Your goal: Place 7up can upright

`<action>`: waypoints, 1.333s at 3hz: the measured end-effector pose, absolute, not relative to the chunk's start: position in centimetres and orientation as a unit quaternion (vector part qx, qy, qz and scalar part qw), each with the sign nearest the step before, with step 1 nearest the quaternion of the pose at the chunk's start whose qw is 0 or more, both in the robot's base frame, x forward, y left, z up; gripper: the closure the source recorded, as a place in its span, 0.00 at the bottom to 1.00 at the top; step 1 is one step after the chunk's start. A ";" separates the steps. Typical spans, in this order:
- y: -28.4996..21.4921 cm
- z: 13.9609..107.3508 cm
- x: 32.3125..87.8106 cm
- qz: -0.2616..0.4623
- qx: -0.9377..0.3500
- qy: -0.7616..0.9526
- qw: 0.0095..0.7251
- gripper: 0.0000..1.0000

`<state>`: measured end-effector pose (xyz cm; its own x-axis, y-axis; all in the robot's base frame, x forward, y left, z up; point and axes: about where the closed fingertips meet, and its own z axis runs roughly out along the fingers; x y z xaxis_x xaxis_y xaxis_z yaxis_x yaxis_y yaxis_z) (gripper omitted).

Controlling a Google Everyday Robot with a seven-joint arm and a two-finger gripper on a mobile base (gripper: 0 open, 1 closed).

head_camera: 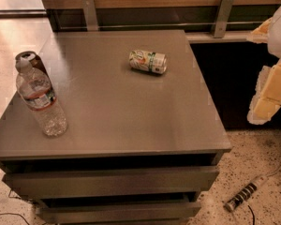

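The 7up can (148, 62) lies on its side on the grey cabinet top (122, 111), toward the back and right of centre. It has a pale body with a green band, and its silver end points right. My gripper (268, 60) is at the right edge of the view, beyond the cabinet's right side and well apart from the can. Its two cream fingers (267, 95) stand apart with nothing between them.
A clear plastic water bottle (41, 102) stands upright near the cabinet's left front. A dark brown can (30, 60) stands just behind it. Drawers sit below the front edge. A power strip (246, 193) lies on the speckled floor at the lower right. A wood-and-metal rail runs behind the cabinet.
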<state>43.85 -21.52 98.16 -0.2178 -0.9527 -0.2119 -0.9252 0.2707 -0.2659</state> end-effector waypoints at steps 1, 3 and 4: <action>-21.5 98.2 43.8 -0.041 -0.602 0.779 0.168 0.00; -19.8 99.8 48.6 -0.033 -0.595 0.781 0.188 0.00; -17.2 99.9 52.4 -0.019 -0.594 0.779 0.201 0.00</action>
<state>52.43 -17.16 99.86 -0.2133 -0.9328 -0.2905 -0.9180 0.2931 -0.2673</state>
